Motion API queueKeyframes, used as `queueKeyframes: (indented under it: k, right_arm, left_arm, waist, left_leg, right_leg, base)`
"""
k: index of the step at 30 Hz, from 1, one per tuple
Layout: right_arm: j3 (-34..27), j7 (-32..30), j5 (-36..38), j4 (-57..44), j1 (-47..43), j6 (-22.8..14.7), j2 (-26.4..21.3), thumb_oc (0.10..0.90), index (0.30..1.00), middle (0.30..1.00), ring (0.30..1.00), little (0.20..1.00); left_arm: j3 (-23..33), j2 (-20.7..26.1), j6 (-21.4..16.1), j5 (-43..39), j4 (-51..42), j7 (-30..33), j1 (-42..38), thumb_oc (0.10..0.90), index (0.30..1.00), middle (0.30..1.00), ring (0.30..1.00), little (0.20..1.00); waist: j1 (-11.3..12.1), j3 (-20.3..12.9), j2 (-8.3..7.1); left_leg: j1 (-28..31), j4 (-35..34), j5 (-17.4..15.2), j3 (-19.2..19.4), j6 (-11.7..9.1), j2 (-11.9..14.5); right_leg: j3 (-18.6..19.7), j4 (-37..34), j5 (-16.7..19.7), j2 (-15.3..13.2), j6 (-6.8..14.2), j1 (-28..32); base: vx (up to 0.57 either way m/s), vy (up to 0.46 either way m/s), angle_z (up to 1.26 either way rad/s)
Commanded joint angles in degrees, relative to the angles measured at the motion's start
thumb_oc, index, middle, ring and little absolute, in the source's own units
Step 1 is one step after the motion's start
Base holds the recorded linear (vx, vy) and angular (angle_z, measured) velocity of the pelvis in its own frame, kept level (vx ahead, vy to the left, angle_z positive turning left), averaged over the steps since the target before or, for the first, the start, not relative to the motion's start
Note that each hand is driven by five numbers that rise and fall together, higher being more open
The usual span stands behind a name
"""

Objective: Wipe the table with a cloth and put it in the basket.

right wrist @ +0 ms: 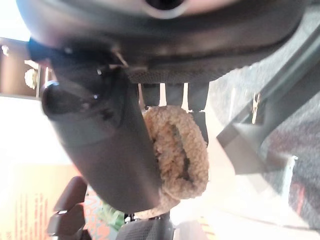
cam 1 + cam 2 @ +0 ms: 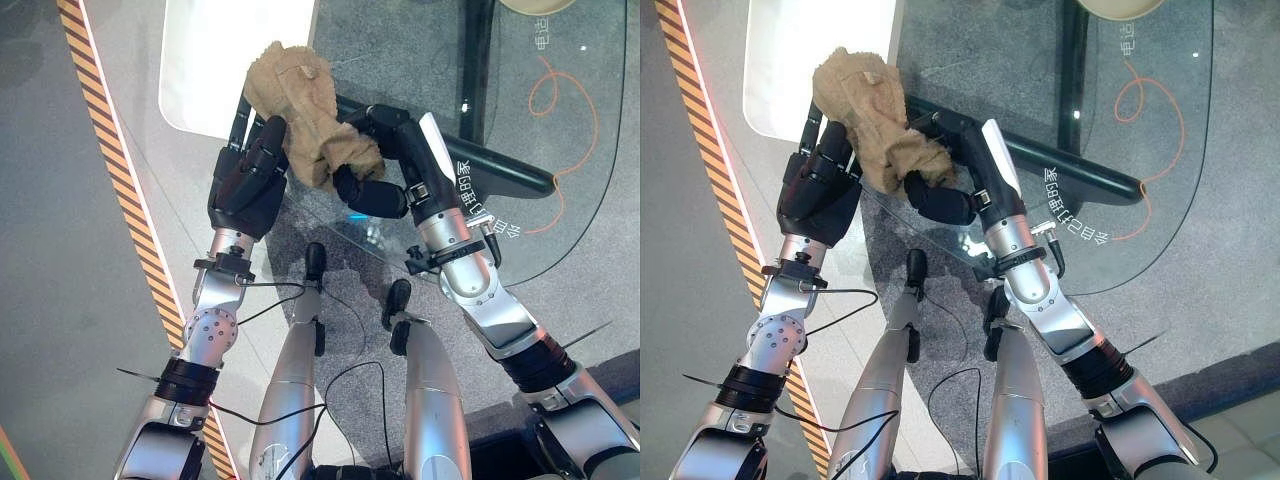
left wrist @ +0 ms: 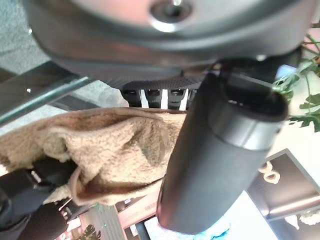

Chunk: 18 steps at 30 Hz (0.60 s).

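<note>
While my right robot hand pinches the tan cloth above the glass worktop, my left robot hand is open against it, maybe to steady it.

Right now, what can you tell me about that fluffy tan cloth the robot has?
The fluffy tan cloth looks like soft, nubby terry, bunched into a crumpled lump rather than spread flat. It is held up between both hands above the near edge of the clear glass table. The left robot hand has its fingers against one side, and the right robot hand pinches a rolled fold between thumb and fingers. Its upper end sticks up loose.
</note>
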Motion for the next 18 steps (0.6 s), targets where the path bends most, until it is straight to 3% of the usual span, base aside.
queueKeyframes:
  k: [1,18]
  right_arm:
    - [-1.2,1.4,1.7,-13.2,-6.8,-9.9,1.6,0.100,0.300,0.300,0.300,0.200]
    - [2.4,0.5,2.5,-11.4,-7.7,-5.5,0.1,0.100,0.300,0.300,0.300,0.200]
  left_arm:
    - [0.7,1.1,-1.3,-0.5,-8.1,-5.1,-3.5,0.800,0.900,0.900,0.900,0.900]
    - [-0.9,1.4,-1.2,-2.1,-9.5,-7.7,-4.0,0.800,0.900,0.900,0.900,0.900]
  waist:
    - [0.4,-1.5,-2.85]
    - [0.6,-1.5,-2.92]
  left_leg:
    - [3.3,7.6,-12.1,3.7,2.2,-3.1]
    - [3.5,7.3,-11.9,3.6,2.2,-3.3]
  right_leg:
    - [1.8,-17.5,10.8,2.7,2.1,4.5]
    - [1.5,-17.7,10.8,2.7,1.8,4.6]
  base:
    - [0.00,0.000,0.00]
    - [0.00,0.000,0.02]
